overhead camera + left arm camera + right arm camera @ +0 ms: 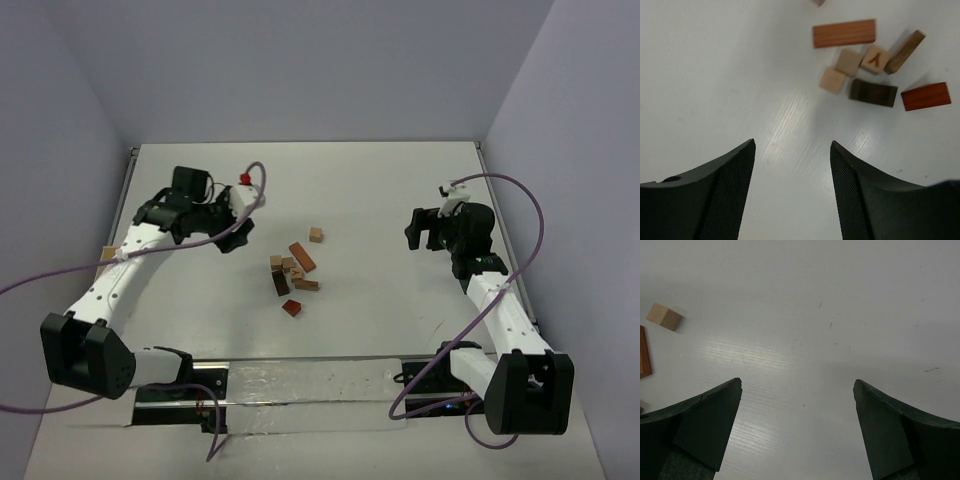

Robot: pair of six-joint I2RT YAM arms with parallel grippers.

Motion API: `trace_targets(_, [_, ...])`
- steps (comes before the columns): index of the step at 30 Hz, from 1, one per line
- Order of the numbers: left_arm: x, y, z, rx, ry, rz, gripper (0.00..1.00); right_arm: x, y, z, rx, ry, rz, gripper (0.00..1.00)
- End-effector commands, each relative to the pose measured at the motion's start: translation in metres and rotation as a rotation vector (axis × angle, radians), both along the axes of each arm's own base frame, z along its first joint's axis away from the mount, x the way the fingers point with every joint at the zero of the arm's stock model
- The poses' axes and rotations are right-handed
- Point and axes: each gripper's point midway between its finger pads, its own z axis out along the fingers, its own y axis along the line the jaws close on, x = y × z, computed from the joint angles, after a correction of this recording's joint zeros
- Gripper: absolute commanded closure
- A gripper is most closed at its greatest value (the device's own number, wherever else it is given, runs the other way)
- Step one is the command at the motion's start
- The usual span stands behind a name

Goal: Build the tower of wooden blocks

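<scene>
Left pincer (792,145) spread | blocks (848,61) scattered ahead | lone tan block (316,235) beyond

Your left arm (115,280) is reaching toward the far left and bending rightward, and your left gripper (792,145) is hovering with its jaws parted and nothing between them. Your right arm (505,315) is stretching far along the right side, and your right gripper (797,382) is pointing left, its jaws standing wide apart.
</scene>
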Motion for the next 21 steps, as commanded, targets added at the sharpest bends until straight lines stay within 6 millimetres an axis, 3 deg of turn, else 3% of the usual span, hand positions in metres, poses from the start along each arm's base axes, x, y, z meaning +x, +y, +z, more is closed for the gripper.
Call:
trace_targets(1, [0.013,-0.071,-0.007,-0.011,0.038,-0.163,0.36,0.007,0.002,0.019,-0.007,-0.038,0.023,0.0])
trace_targets(4, [0.002,-0.1,-0.02,0.021,0.0,-0.278,0.36,0.007,0.001,0.02,-0.016,-0.048,0.024,0.0])
trace_targets(9, [-0.012,-0.118,-0.041,0.103,-0.103,-0.541,0.37,0.006,0.003,0.02,-0.01,-0.042,0.034,0.0])
trace_targets(12, [-0.005,-0.126,-0.058,0.154,-0.039,-0.657,0.43,0.006,0.005,0.019,-0.004,-0.032,0.039,0.0])
trace_targets(15, [0.006,-0.134,-0.06,0.198,-0.075,-0.759,0.45,0.006,0.004,0.019,-0.006,-0.031,0.039,0.0])
trace_targets(21, [0.014,-0.137,-0.097,0.306,-0.077,-0.926,0.47,0.003,0.003,0.016,-0.016,-0.026,0.038,0.0])
